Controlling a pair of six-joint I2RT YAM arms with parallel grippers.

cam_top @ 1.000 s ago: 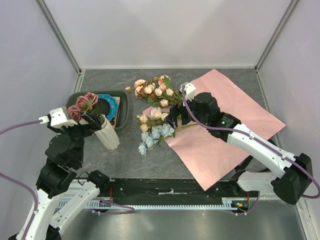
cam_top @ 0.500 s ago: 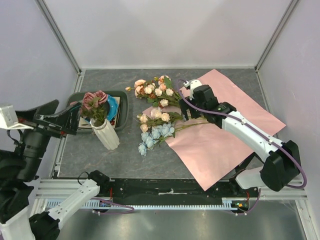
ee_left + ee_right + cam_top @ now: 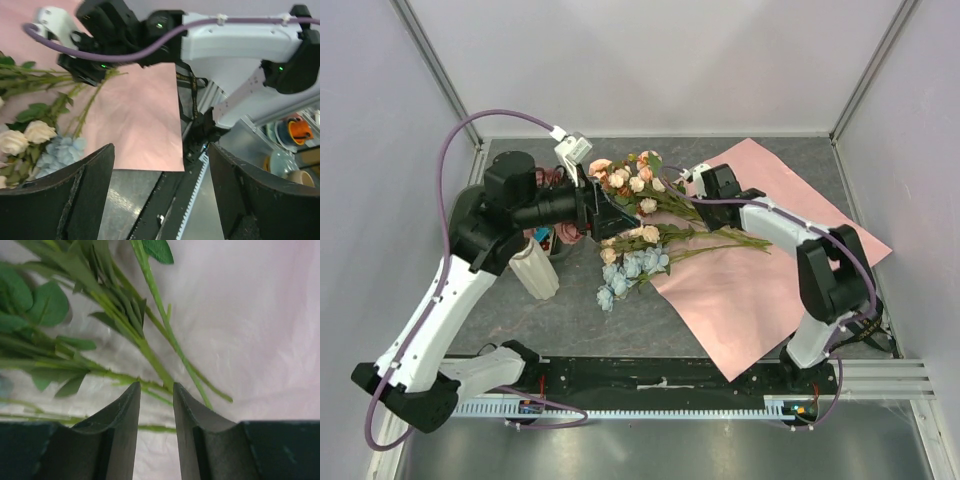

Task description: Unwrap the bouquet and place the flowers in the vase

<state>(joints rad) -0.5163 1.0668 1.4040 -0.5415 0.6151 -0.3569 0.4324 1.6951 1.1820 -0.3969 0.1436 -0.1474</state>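
The bouquet lies unwrapped: its paper [image 3: 770, 260] is spread flat, pink side up. The flowers lie loose across the paper's left edge: peach and cream roses [image 3: 630, 180], cream roses [image 3: 635, 231] and blue ones [image 3: 630, 268]. My right gripper [image 3: 703, 200] hangs low over their green stems [image 3: 150, 357]. Its jaws [image 3: 156, 385] stand narrowly apart, with a stem crossing at the tips. My left gripper [image 3: 610, 216] hovers beside the rose heads, open wide with nothing in it [image 3: 160, 150]. The white ribbed vase [image 3: 538, 276] stands at the left, its top hidden under my left arm.
My left arm stretches over the area behind the vase. The black and metal rail [image 3: 660, 385] runs along the near edge. Grey walls close in the left, back and right. Cups and bowls [image 3: 292, 142] sit outside, beyond the right arm's base.
My left arm has swung from beside the vase across to the flowers. My right gripper has shifted along the stems onto the paper, and its jaws have narrowed.
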